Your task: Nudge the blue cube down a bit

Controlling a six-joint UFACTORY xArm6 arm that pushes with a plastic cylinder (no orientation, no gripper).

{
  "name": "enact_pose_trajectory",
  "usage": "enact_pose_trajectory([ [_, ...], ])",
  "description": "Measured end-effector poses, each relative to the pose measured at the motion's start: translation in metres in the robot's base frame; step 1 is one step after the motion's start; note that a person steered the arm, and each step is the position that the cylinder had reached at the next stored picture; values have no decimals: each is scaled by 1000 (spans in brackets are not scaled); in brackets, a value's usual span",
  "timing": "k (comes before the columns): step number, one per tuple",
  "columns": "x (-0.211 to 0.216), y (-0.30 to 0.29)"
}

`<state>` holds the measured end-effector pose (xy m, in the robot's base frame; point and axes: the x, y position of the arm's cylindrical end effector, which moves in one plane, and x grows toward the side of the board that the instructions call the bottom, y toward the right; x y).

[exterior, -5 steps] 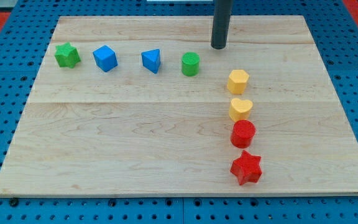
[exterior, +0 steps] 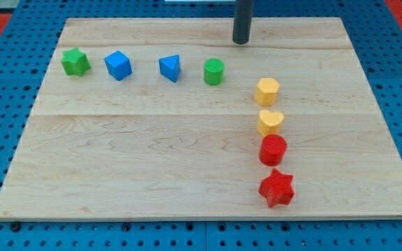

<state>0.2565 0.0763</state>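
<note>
Tip (exterior: 240,42) touching no block near the board's (exterior: 152,160) far edge, nothing held, green cylinder (exterior: 214,72) just nearer and left, blue cube (exterior: 118,65) well left between green star (exterior: 75,61) and blue wedge (exterior: 169,67).

My straight dark rod comes down from the view's top, standing almost upright. My tip (exterior: 240,42) sits near the top edge of the desk, a little to the right of the middle, far from every corner.
</note>
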Motion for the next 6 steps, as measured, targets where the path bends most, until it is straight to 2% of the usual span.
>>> enact_pose_trajectory([
  [1,-17,-54],
  [3,10,-209],
  [4,44,-218],
  [6,93,-199],
])
